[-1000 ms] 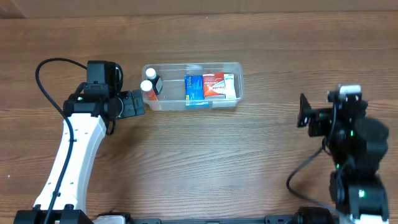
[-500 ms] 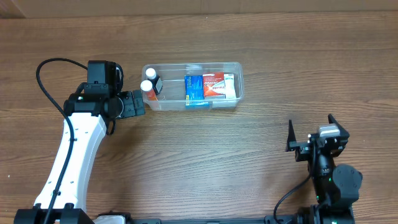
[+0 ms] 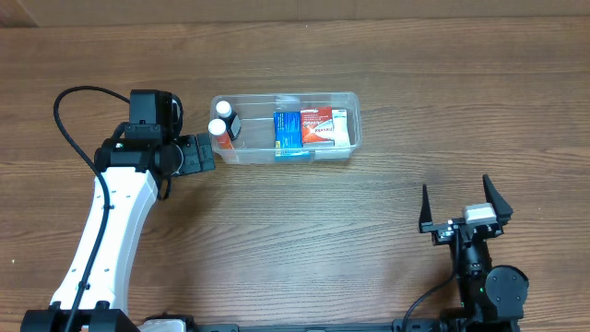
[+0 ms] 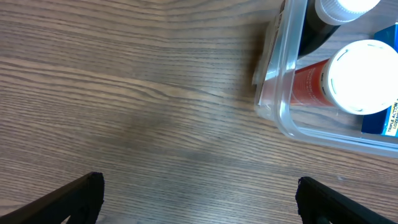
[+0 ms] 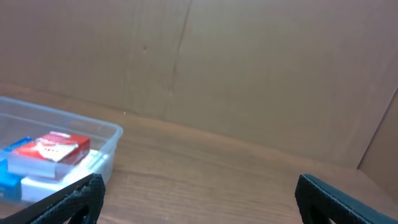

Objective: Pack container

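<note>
Clear plastic, the container lay toward the far side of the wooden table, left of centre, its long side running left to right. At its left end two bottles stood caps up, touching or nearly so: an orange bottle and a dark bottle, both white-capped. In the middle lay a blue box, with a red-and-white box just beside it on the right.

The left gripper hung just outside the container's left end, close to its near corner. In the left wrist view its two fingertips sat far apart at the lower corners, with only bare wood between them, so the claw was spread wide and held nothing. That view also showed the tub's rounded corner and the orange bottle's cap.

The right gripper was well apart from the container, near the table's front right. Its fingers splayed fully, and it gripped nothing. Its wrist camera looked across the table at the container's right end and a brown cardboard wall behind
</note>
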You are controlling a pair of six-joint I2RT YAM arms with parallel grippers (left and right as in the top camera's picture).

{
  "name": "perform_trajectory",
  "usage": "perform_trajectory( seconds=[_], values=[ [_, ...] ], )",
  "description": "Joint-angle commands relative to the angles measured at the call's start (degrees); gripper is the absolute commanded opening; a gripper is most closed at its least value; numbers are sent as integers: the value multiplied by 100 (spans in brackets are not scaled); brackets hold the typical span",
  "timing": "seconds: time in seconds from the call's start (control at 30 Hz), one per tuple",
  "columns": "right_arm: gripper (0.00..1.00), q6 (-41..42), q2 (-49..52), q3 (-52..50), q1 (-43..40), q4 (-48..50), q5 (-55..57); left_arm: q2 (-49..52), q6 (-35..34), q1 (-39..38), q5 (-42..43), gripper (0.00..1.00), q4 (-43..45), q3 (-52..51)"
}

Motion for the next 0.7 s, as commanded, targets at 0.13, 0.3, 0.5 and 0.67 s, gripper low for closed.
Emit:
perform_trajectory(
  seconds=[0.13,0.3,0.5,0.67],
  values=[
    [100,155,-57,-380,20,-162,11,17,-74,-37,-76,100,7,-7],
    [100,160,-57,-380,20,-151,-15,17,-74,-37,-74,100,4,-7],
    [100,157,-57,-380,22,-151,-15,17,-72,-37,-74,100,7,-7],
    [100,157,-57,-380,22,-151,-15,17,-74,-37,-74,100,4,-7]
  ],
)
